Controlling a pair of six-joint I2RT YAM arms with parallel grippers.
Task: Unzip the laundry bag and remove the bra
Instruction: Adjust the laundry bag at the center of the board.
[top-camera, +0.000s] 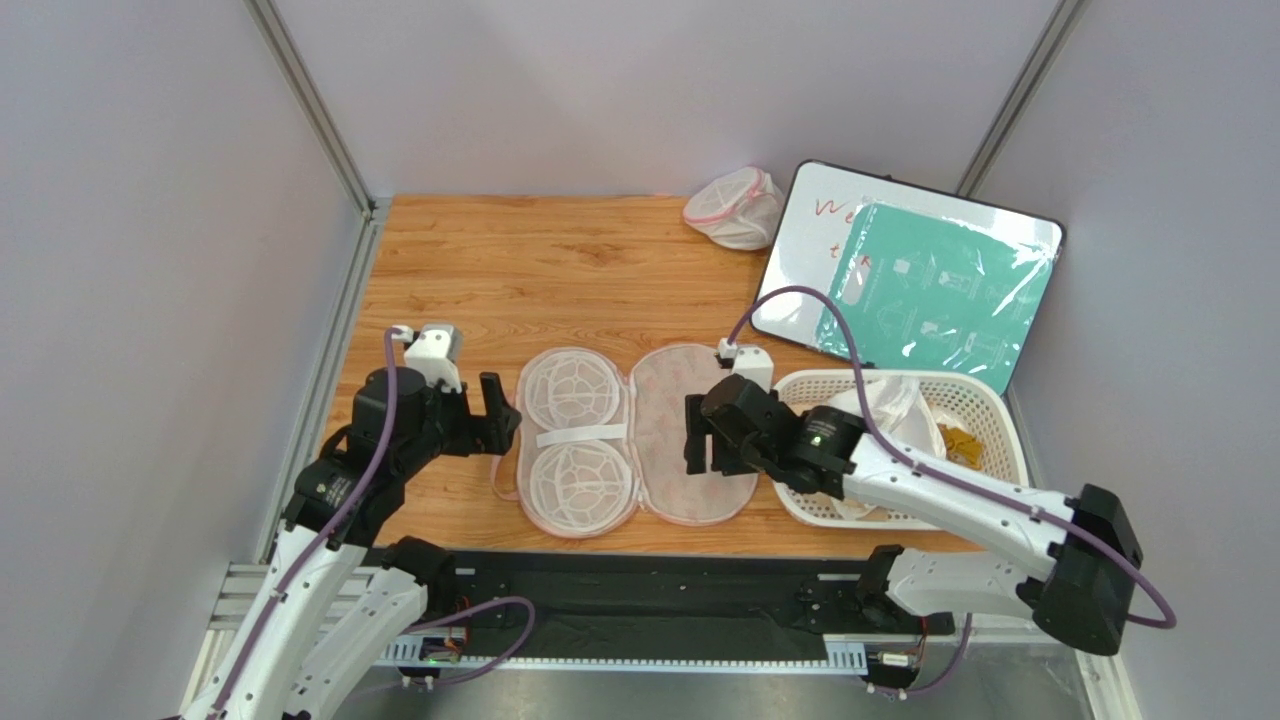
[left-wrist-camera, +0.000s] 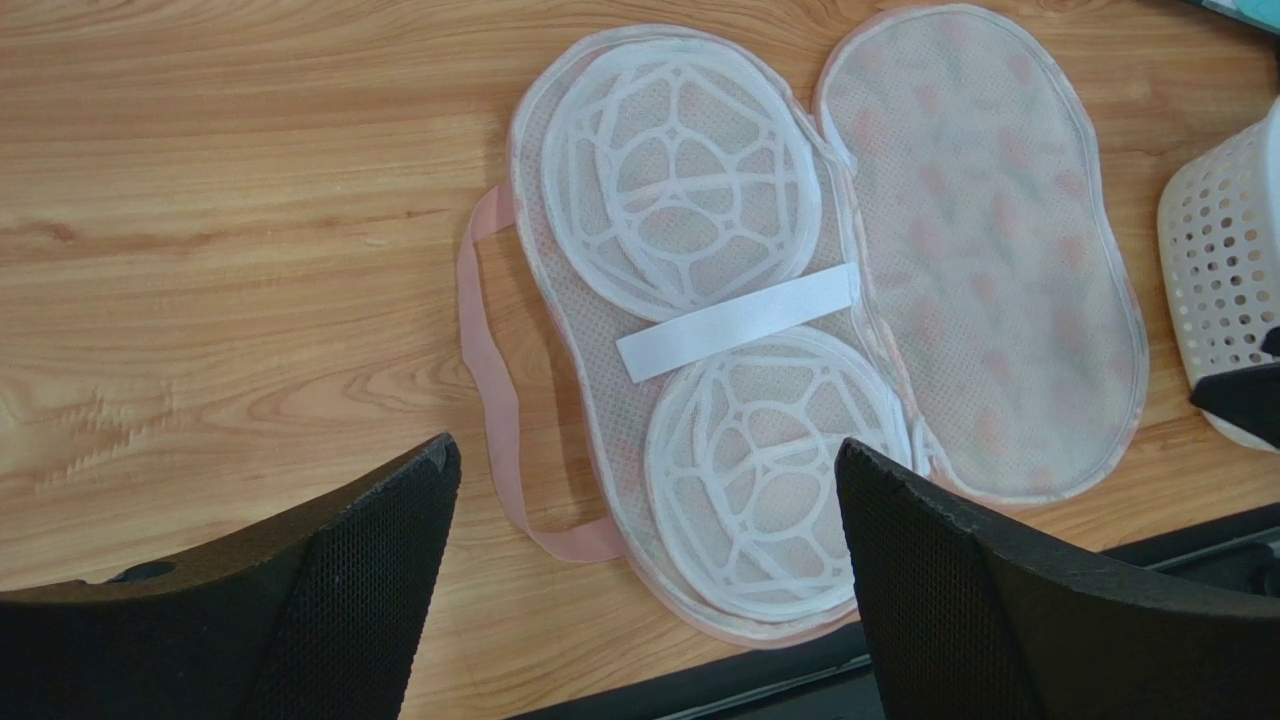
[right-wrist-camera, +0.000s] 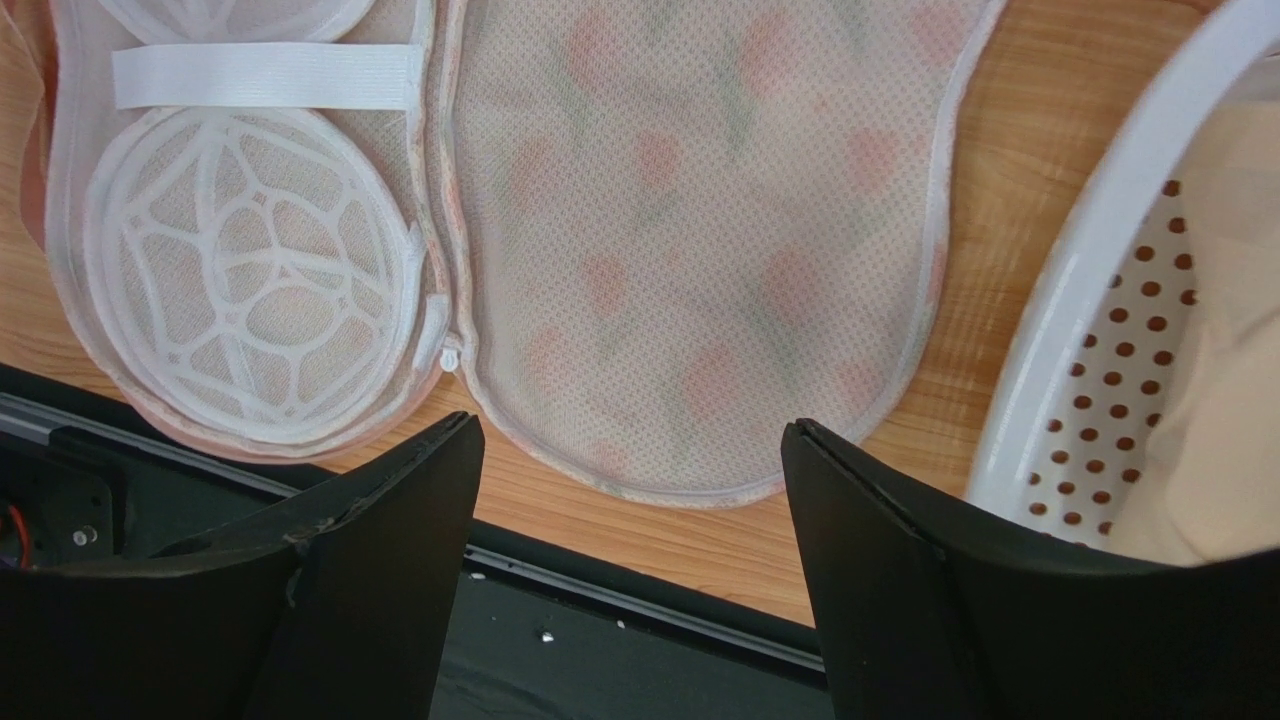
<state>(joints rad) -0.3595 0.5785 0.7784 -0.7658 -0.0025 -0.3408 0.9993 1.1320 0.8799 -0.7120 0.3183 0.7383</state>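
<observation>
The laundry bag (top-camera: 601, 435) lies opened flat on the wooden table, like a clamshell. Its left half (left-wrist-camera: 676, 195) holds two white plastic cup frames and a white band. Its right half (right-wrist-camera: 691, 225) is cream mesh with pink and green print. The zipper pull (right-wrist-camera: 448, 357) lies at the hinge near the front. A pink strap (left-wrist-camera: 496, 405) loops off its left side. No bra shows inside the bag. My left gripper (top-camera: 504, 420) (left-wrist-camera: 646, 458) is open and empty at the bag's left edge. My right gripper (top-camera: 696, 438) (right-wrist-camera: 631, 435) is open and empty over the right half.
A white perforated basket (top-camera: 999, 435) stands right of the bag, holding a pale beige garment (right-wrist-camera: 1217, 375) and a yellow-brown item (top-camera: 962, 443). A small white mesh pouch (top-camera: 736, 207) and a whiteboard with a green sheet (top-camera: 917, 270) lie at the back. A black rail (right-wrist-camera: 601, 630) runs along the table's front edge.
</observation>
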